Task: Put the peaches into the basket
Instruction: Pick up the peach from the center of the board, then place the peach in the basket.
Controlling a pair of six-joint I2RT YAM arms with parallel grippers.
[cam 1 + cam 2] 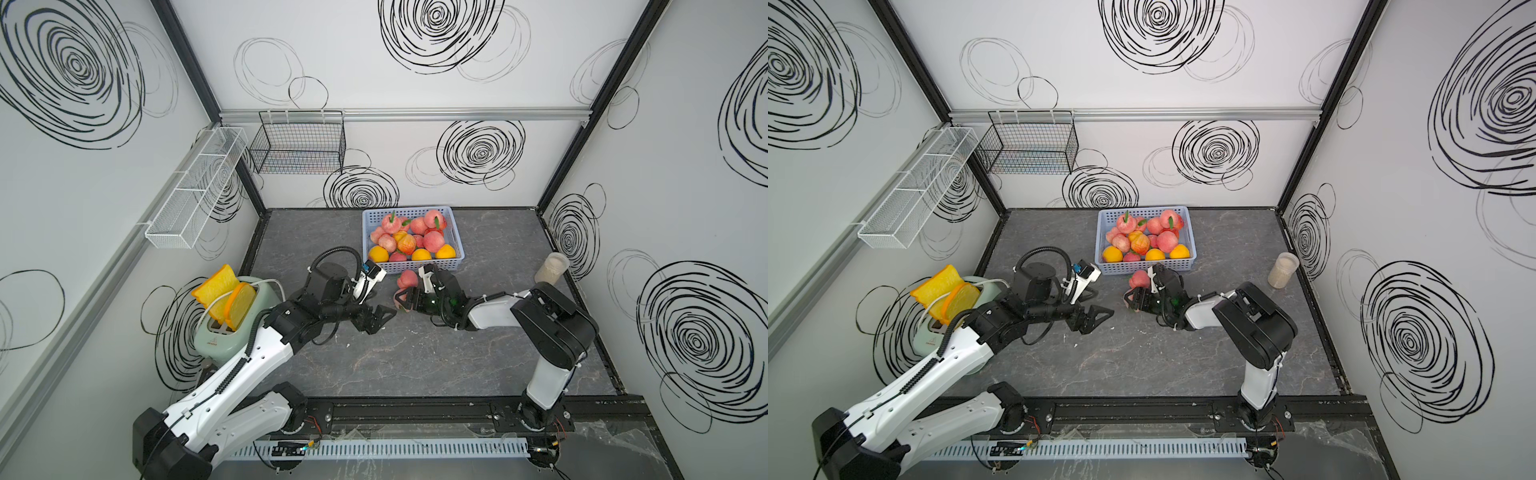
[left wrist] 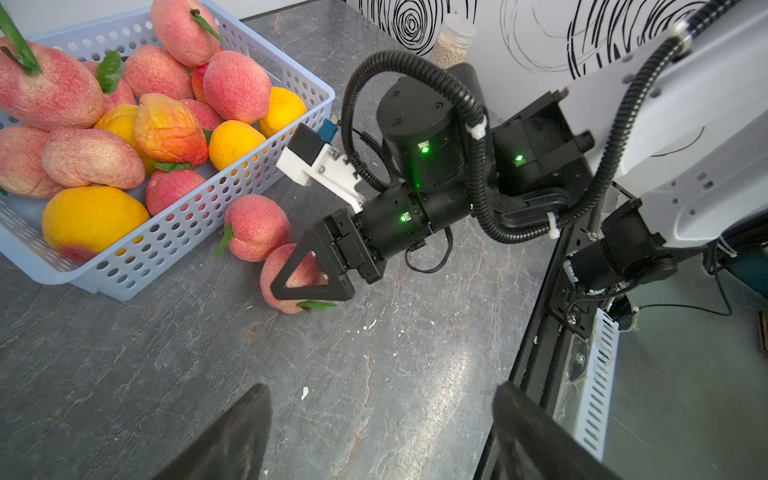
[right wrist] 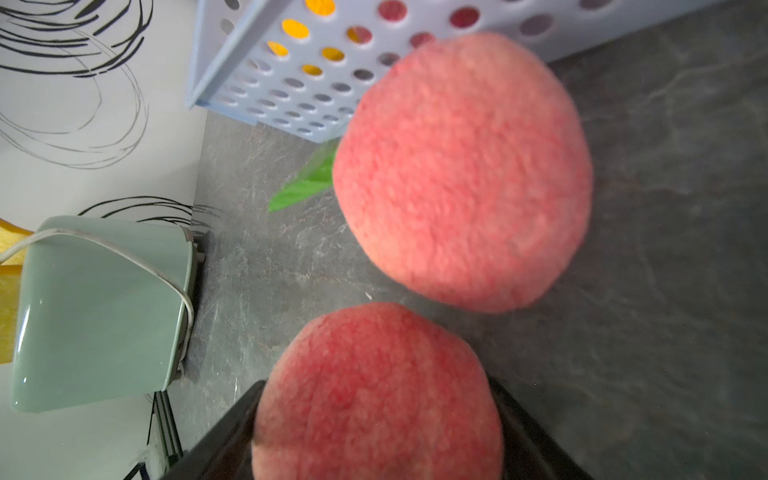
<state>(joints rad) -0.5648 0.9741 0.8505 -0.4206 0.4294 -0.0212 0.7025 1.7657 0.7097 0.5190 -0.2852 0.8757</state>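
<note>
The basket (image 1: 415, 265) stands at the back of the table and is heaped with peaches (image 1: 432, 241), pink-red ones piled above and a few yellow-orange ones along its near wall

Two more peaches lie on the table outside the basket, in front of that near wall. The first peach (image 1: 408, 279) lies just beside the wall with its green leaf pointing along it; in the right wrist view (image 3: 461, 174) nothing touches it. The second peach (image 3: 374, 395) lies on the far side of the first from the basket, close against it

The right gripper (image 1: 404, 300) is at this second peach. Its fingers (image 2: 309, 293) stand one on each side of the fruit, and in the right wrist view both sit against its skin, so they are closed on it. The peach looks to be down on the table

The left gripper (image 1: 380, 318) hangs farther out from the basket's near wall than both loose peaches, off toward the basket's left corner. Its fingers (image 2: 232, 440) are spread wide with only bare table between them

A toaster (image 1: 232, 316) with bread slices stands well apart from the basket on its left, and a jar (image 1: 550, 268) stands near the table's right edge
</note>
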